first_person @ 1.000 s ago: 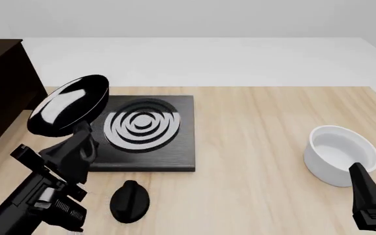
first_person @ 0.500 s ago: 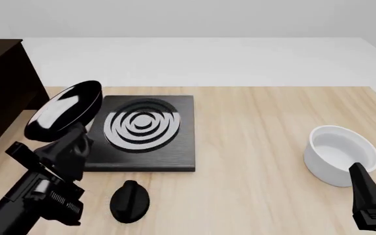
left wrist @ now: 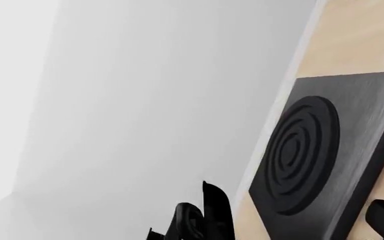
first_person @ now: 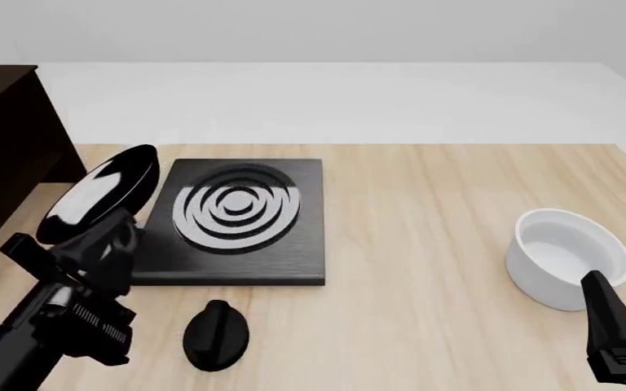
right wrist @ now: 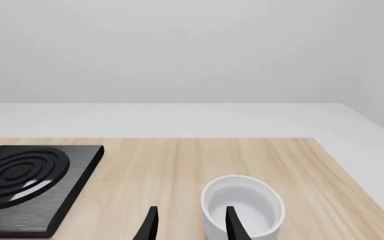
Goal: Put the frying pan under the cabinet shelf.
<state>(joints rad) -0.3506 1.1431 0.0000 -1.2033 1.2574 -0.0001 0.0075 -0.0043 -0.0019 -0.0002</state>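
Pale wooden table [first_person: 433,244] | left gripper [first_person: 104,232] clamped on glossy black frying pan [first_person: 101,191], tilted, judged clearing stove toward dark cabinet shelf [first_person: 3,147] | right gripper [right wrist: 188,222] parted, idle.

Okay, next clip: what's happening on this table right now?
The left gripper holds the round black frying pan in the air, tilted steeply on edge, at the left side of the flat black square stove plate. The large dark brown cabinet stands just beyond, at the table's left edge, and the pan is not under it yet. The right gripper sits open and idle near the white deep bowl. A small black knob lies in front of the stove plate.
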